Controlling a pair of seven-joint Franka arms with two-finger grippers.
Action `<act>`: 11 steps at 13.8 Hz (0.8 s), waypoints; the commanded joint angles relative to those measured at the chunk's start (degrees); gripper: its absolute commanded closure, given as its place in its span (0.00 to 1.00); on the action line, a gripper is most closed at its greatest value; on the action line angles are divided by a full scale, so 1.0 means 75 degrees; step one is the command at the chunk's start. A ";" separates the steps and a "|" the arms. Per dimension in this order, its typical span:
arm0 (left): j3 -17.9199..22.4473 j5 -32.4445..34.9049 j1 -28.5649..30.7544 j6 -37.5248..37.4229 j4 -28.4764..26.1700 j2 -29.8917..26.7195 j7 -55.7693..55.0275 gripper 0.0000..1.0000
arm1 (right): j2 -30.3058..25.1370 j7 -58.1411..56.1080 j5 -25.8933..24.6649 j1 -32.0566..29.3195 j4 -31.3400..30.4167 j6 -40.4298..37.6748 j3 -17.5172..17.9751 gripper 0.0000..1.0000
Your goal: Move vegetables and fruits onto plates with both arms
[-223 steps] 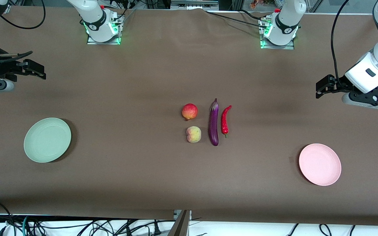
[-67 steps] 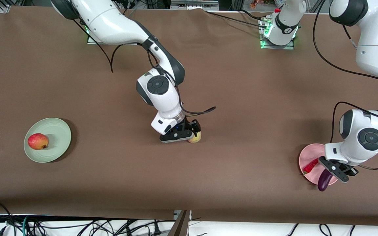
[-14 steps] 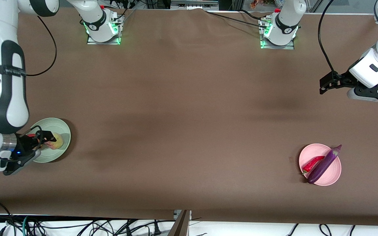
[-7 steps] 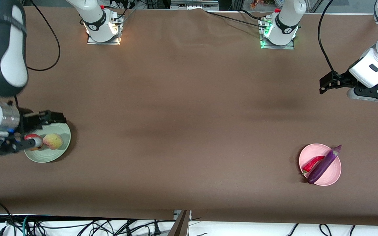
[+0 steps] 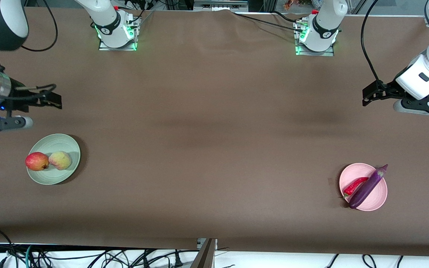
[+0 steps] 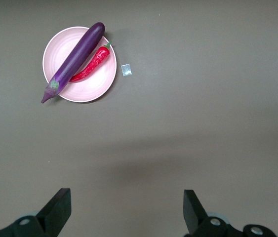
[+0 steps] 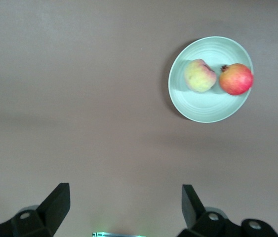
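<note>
The purple eggplant and the red chili pepper lie side by side on the pale pink plate toward the left arm's end of the table. On the pale green plate at the right arm's end rest the red fruit and the pale peach. My left gripper hangs open and empty over bare table. Over bare table near the green plate hovers my right gripper, open and empty.
A small pale scrap lies on the brown cloth beside the pink plate. The arm bases stand along the table's back edge. Cables hang below the table's front edge.
My right gripper has risen off the green plate and drawn back toward the table's edge, leaving the peach beside the red fruit. The left arm has stayed still.
</note>
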 commanded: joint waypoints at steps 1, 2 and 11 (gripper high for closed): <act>-0.0009 0.0188 -0.0028 -0.0103 0.0033 -0.0111 0.0002 0.00 | -0.0984 0.0048 -0.0070 -0.0405 -0.0972 0.0427 0.0197 0.00; 0.0002 0.0188 -0.0028 -0.0103 0.0045 -0.0099 0.0002 0.00 | -0.1206 0.0048 -0.0081 -0.0428 -0.1218 0.0440 0.0383 0.00; -0.0009 0.0188 -0.0040 -0.0115 0.0068 -0.0099 -0.0010 0.00 | -0.0939 0.0048 -0.0058 -0.0581 -0.0753 -0.0052 0.0830 0.00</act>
